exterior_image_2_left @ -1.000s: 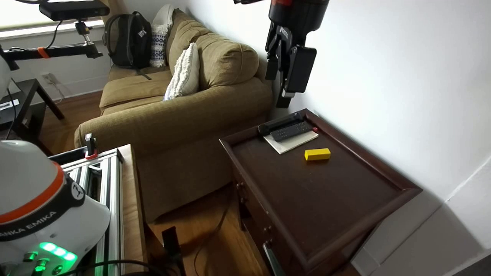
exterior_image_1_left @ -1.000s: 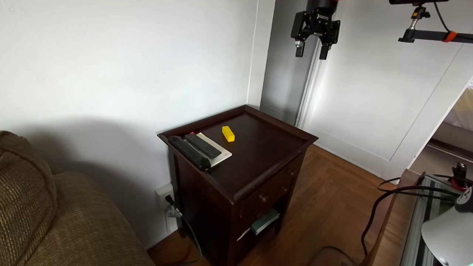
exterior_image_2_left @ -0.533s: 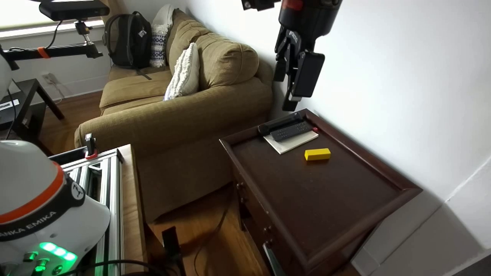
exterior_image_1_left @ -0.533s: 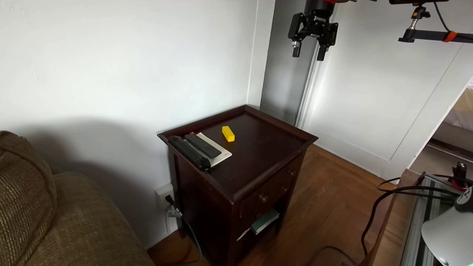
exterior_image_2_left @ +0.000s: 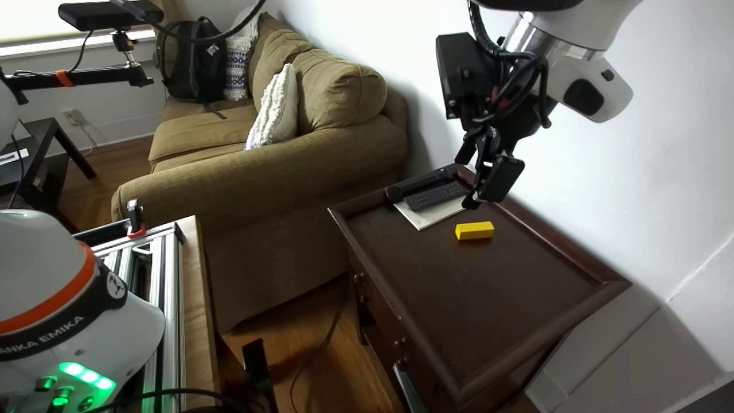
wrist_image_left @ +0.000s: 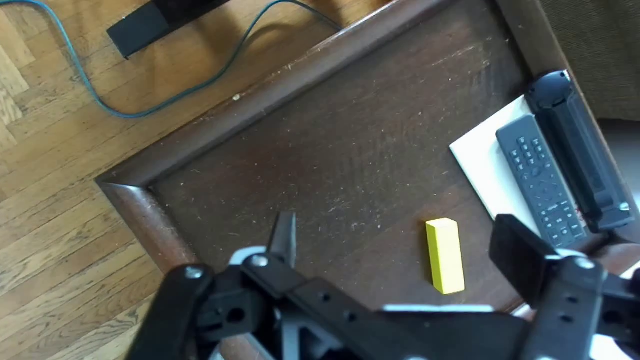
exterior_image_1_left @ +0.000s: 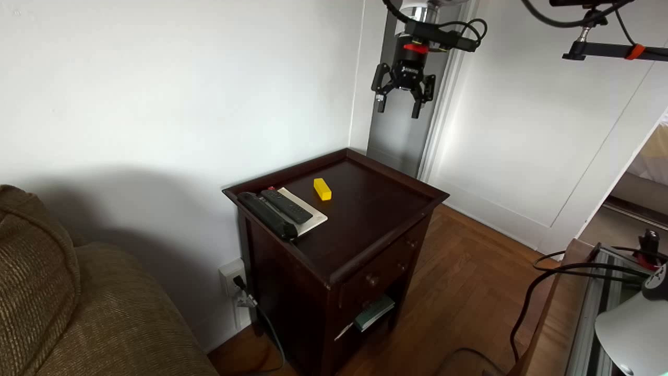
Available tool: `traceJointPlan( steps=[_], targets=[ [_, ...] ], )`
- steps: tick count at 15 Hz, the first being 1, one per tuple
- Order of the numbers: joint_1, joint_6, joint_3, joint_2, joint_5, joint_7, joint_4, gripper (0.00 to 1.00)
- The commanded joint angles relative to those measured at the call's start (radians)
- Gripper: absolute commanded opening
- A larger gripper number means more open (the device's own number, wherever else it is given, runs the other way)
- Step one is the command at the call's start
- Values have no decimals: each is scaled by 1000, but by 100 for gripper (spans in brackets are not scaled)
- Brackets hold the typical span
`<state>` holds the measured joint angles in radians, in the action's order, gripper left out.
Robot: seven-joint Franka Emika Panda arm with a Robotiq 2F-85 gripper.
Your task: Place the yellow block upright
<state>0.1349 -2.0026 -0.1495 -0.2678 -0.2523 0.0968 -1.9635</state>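
Note:
The yellow block [exterior_image_1_left: 322, 189] lies on its long side on the dark brown bedside cabinet [exterior_image_1_left: 376, 209]. It also shows in an exterior view [exterior_image_2_left: 475, 230] and in the wrist view [wrist_image_left: 446, 256]. My gripper [exterior_image_1_left: 398, 110] is open and empty, above the cabinet and well clear of the block. In an exterior view the gripper [exterior_image_2_left: 469, 176] appears above and behind the block. In the wrist view the block appears between the open fingers [wrist_image_left: 397, 230], nearer the right-hand finger, with a gap on both sides.
A grey-black remote [wrist_image_left: 540, 180] lies on a white booklet [wrist_image_left: 492, 160] beside a longer black device [wrist_image_left: 577, 150] at the cabinet's sofa end. The cabinet has a raised rim [exterior_image_2_left: 550, 246]. A white wall [exterior_image_1_left: 209, 94] stands behind it; a brown sofa [exterior_image_2_left: 258, 178] stands alongside.
The gripper has come down and moved over the cabinet, leftward in an exterior view and rightward in an exterior view, with more of the arm now showing. The yellow block has not moved.

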Motion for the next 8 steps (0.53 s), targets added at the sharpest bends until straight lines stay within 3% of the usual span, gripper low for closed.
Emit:
traceJointPlan(
  steps=[1,8],
  targets=[
    [22,36,28,-189,-62,15,180,100],
    [27,172,73,-483,-61,68,521,100]
  ],
)
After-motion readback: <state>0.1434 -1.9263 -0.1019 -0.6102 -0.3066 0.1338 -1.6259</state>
